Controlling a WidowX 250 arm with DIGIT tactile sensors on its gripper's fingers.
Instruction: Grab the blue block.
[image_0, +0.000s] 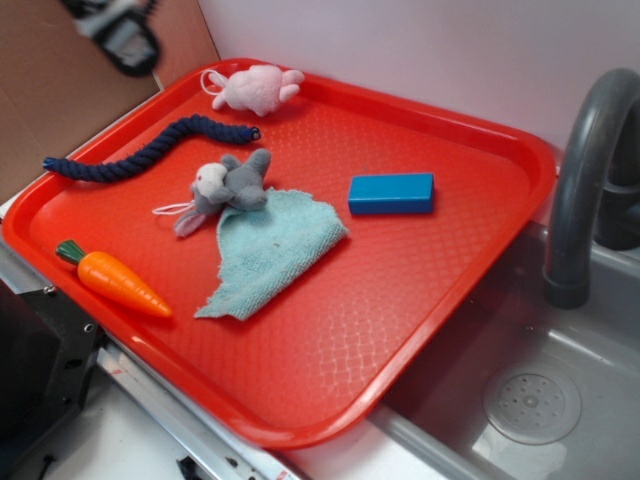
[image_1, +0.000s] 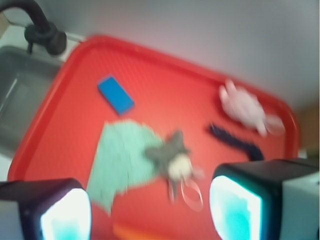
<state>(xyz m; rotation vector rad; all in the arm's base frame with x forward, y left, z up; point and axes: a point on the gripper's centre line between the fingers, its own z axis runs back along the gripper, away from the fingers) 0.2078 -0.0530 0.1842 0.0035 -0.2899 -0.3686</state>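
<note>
Jaws spread wide is how I read the gripper (image_1: 150, 210) right now: in the wrist view its two pads (image_1: 235, 210) sit at the bottom corners with a broad gap between them and nothing held there. In the exterior view the arm is only a blurred dark shape at the top left, high above the far corner of the red tray (image_0: 300, 410), so I judge I am hovering well away from the target with the approach not yet made.

The blue block (image_0: 391, 193) lies flat on the tray's right half, on its own, near the teal cloth (image_0: 265, 250) but apart from it. That free space around it suits a top-down pinch, and I expect to close across its narrow width.

Other items crowd the left and middle: a grey plush mouse (image_0: 230, 183) rests on the cloth's upper edge, a navy rope (image_0: 150, 148) curves toward the back, a pink plush (image_0: 256, 88) sits at the far rim, and a toy carrot (image_0: 115, 280) lies near the front left edge. From the wrist view the block (image_1: 115, 94) appears up and left of centre, so I would need to travel toward the sink (image_0: 560, 380) side.
</note>
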